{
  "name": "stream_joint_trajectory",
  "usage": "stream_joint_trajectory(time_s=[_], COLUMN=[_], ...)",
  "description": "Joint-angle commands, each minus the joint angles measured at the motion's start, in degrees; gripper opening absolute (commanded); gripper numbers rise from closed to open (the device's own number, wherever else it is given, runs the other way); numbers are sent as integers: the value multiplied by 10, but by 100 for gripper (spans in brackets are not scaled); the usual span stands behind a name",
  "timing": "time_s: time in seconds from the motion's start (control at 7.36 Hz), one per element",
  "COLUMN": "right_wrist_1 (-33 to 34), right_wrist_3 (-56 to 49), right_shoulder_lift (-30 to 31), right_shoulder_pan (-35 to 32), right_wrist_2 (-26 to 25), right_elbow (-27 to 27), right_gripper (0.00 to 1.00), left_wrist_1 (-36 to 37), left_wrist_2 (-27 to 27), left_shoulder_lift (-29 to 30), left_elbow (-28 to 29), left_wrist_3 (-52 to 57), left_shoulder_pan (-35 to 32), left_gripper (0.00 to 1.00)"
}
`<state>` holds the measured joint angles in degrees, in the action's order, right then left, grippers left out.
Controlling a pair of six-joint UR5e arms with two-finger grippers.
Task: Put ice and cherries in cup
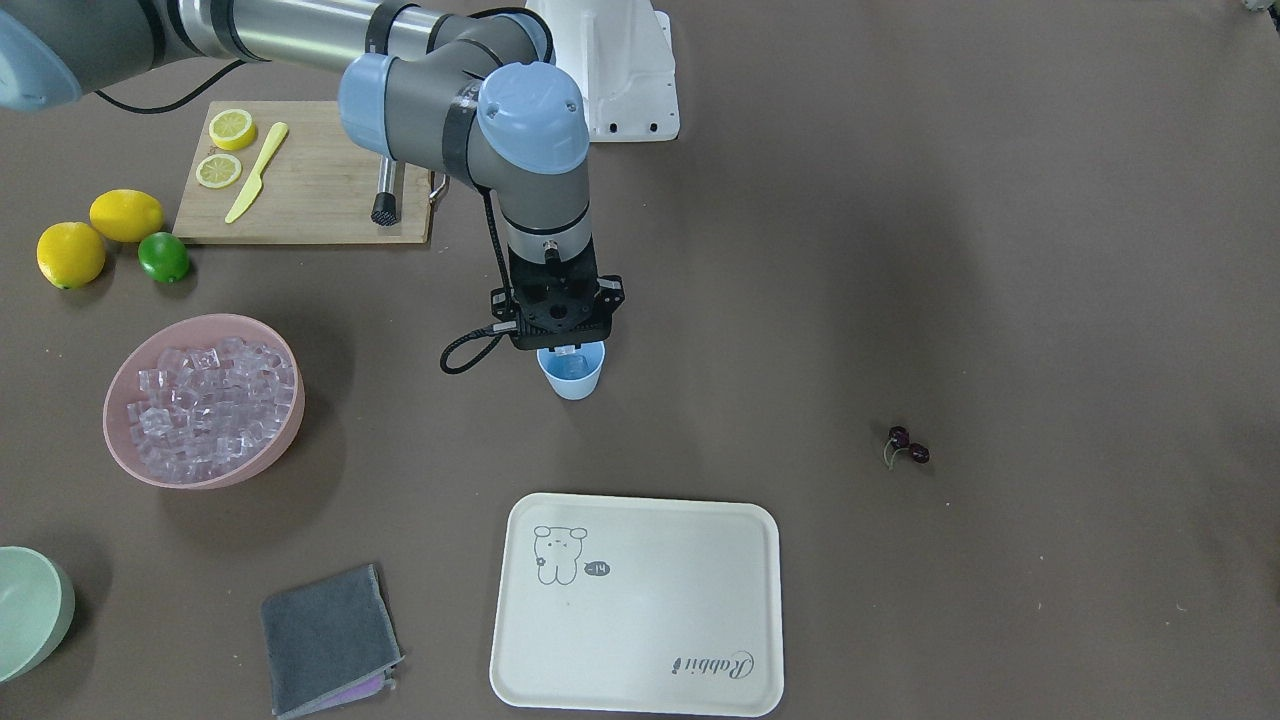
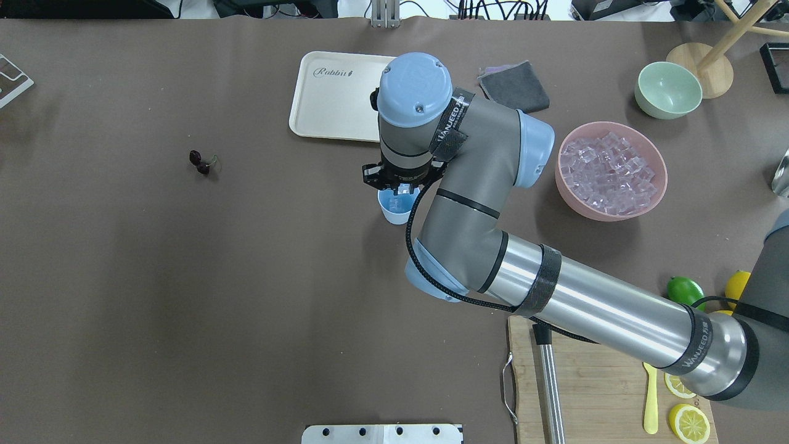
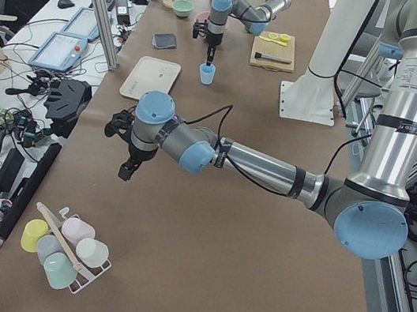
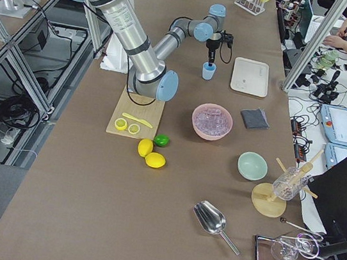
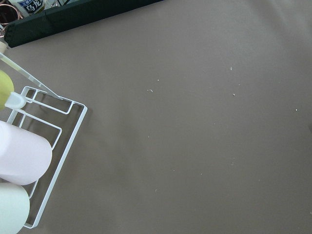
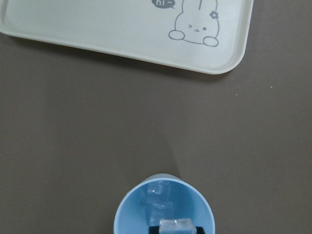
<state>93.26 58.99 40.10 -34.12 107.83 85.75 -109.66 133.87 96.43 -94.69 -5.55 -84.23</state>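
Note:
The light-blue cup [image 1: 572,375] stands mid-table and also shows in the overhead view [image 2: 393,209]. My right gripper [image 1: 568,350] hangs straight down into its mouth. In the right wrist view the gripper [image 6: 171,228] is opening around a clear ice cube [image 6: 171,224] just inside the cup [image 6: 126,214], with other cubes [image 6: 158,192] lying below. More ice [image 1: 205,400] fills the pink bowl [image 1: 270,455]. The cherries [image 1: 908,446] lie alone on the table, far from the cup. My left gripper [image 3: 124,170] hovers near the table's far end; I cannot tell whether it is open or shut.
A cream tray [image 1: 640,600] lies just beyond the cup, with a grey cloth [image 1: 325,640] and a pale green bowl [image 1: 25,610] beside it. A cutting board [image 1: 310,190] with lemon slices, two lemons and a lime [image 1: 163,257] sit near the robot. A wire cup rack [image 5: 48,146] lies to one side of the left wrist.

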Motion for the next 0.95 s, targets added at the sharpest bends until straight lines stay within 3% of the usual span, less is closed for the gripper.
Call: stream_joint_trajectory(time_s=[0.0, 0.14, 0.27, 0.41, 0.54, 0.68, 0.81], right_wrist_1=[0, 1, 2, 5, 27, 77, 87], right_wrist_3=[-11, -12, -11, -12, -13, -39, -142], right_shoulder_lift=[-1, 1, 2, 2, 9, 45, 113], right_shoulder_pan=[0, 1, 1, -6, -41, -99, -178], right_wrist_2=[-16, -17, -17, -14, 13, 57, 120], right_elbow=[-1, -1, 1, 11, 40, 110, 175], right_gripper=[98, 99, 99, 99, 99, 99, 99], left_wrist_1=[1, 1, 20, 26, 27, 24, 23], left_wrist_2=[-5, -5, -4, -5, -5, -6, -32], left_shoulder_lift=[3, 4, 41, 54, 83, 104, 159], left_elbow=[5, 2, -1, 0, 1, 6, 28], left_wrist_3=[-2, -6, -50, -55, -58, -57, -130], left_shoulder_pan=[14, 15, 20, 54, 90, 140, 179], left_gripper=[98, 98, 98, 98, 98, 98, 98])
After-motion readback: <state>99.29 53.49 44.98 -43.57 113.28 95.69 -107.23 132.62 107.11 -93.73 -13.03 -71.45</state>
